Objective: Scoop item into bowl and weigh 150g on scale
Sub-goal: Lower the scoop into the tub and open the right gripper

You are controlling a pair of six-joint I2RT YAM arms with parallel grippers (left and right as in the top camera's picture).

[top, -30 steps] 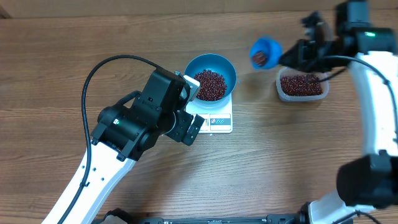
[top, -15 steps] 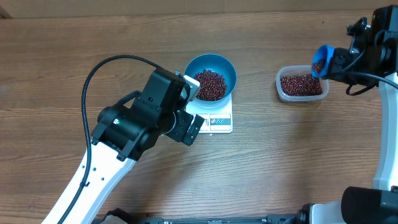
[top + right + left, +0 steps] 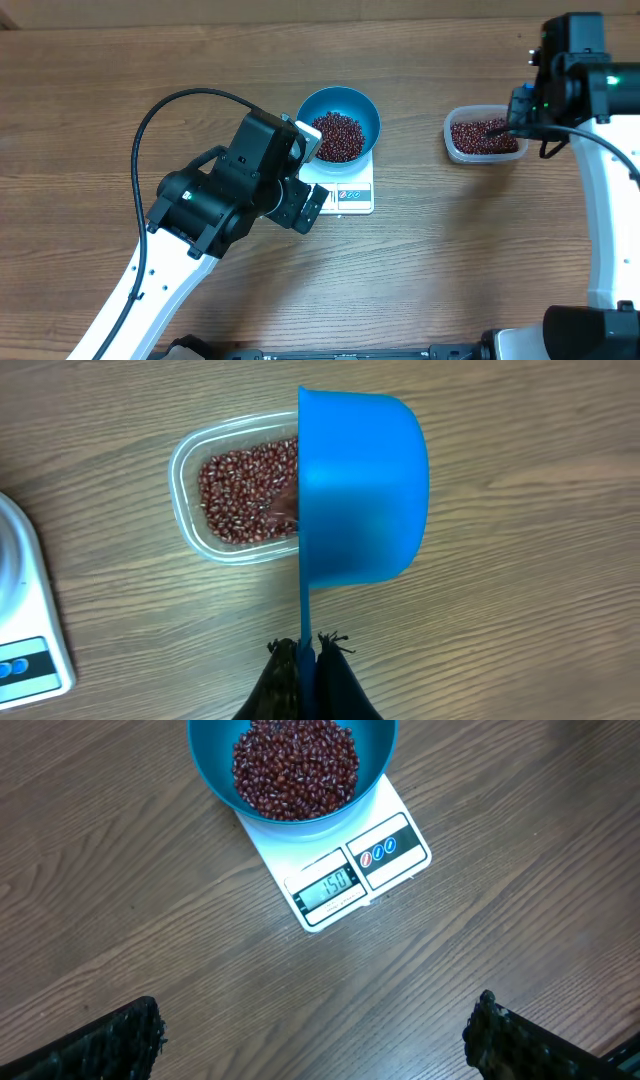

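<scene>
1. Right gripper (image 3: 308,656): clamped tight on the thin handle of the scoop (image 3: 360,490), which stands out ahead of the fingers, rolled onto its side.
2. Scoop mouth: faces left of the gripper, over the nearer end of the tub (image 3: 183,490). A brown blur at its lip suggests contents sliding onto the stock (image 3: 240,495). Judged purpose: surplus is tipped into the tub rather than the bowl.
3. Left gripper (image 3: 315,1040): jaws spread wide, grasping nothing, hanging above bare table (image 3: 520,930).
4. Ahead of the left gripper: scale (image 3: 290,850) carrying the bowl (image 3: 378,760), which holds the beans (image 3: 295,770). The display (image 3: 328,885) reads 150, so the target weight appears met.
5. Judged reason for the left gripper's stand-off: the display lies in plain view of its camera, and nothing presses on the scale.
6. Obstacles: nothing lies between scoop and tub, and a scale corner shows far to the right gripper's left, well apart. From overhead, the left arm (image 3: 230,180) overlaps the bowl's rim at its wrist. Its height there is well above the rim, and only a careless descent could nudge the bowl.
</scene>
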